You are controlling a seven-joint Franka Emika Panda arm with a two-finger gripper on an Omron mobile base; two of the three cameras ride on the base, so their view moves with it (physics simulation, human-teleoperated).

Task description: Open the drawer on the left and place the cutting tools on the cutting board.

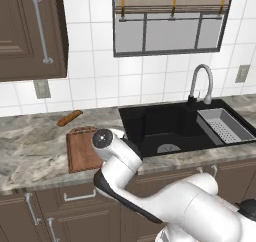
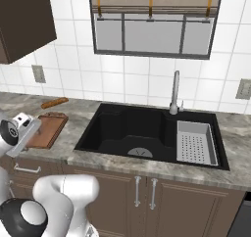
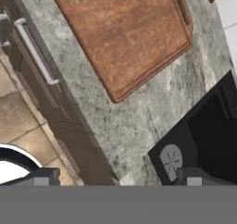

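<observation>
Hand view: grooved reddish wooden cutting board [image 3: 125, 35]

1. The arm [image 1: 150, 196] is glossy white, built of thick rounded links with smooth shells.
2. Dark, near-black bands mark its joints, and a round grey cap closes one joint end.
3. The gripper [image 3: 115, 179] has two small dark grey, blocky finger tips.

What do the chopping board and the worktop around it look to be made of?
The cutting board looks like reddish-brown wood with a matt finish, judging by its mottled grain and grooved border. The counter looks like polished grey stone, perhaps marble or granite, given its pale veining.
</observation>
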